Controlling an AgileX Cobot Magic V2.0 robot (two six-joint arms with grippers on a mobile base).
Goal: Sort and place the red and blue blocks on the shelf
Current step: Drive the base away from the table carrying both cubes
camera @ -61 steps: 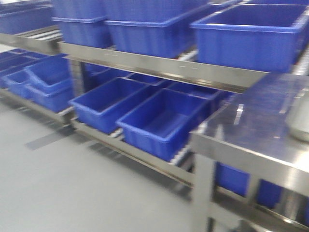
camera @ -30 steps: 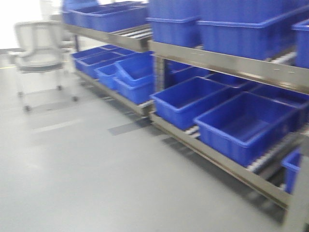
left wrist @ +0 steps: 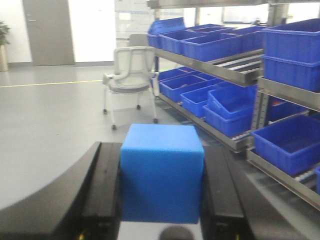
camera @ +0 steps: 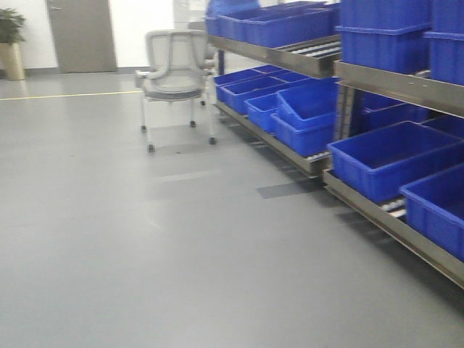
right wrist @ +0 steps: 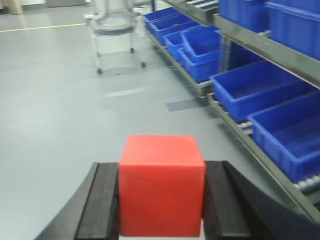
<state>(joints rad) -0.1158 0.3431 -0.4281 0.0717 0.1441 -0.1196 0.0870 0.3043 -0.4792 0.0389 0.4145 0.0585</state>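
Observation:
The blue block [left wrist: 162, 175] fills the low centre of the left wrist view, and my left gripper [left wrist: 161, 187] is shut on it, one black finger [left wrist: 102, 190] pressed to each side. In the right wrist view the red block [right wrist: 161, 185] is held the same way by my right gripper [right wrist: 161, 197], which is shut on its two flanks. The steel shelf [camera: 406, 85] runs along the right of the front view, with its rail also in the left wrist view [left wrist: 287, 92] and right wrist view [right wrist: 270, 52]. Neither gripper shows in the front view.
Large blue bins [camera: 384, 159] sit on both rack levels. A grey mesh chair [camera: 172, 72] on castors stands by the rack's far end. A door [camera: 81, 35] and a potted plant [camera: 11, 43] are at the back left. Grey floor [camera: 145, 239] spreads to the left.
The front view has swung left: the steel table and near bins have slid out on the right, while the chair, door and open floor have come into view.

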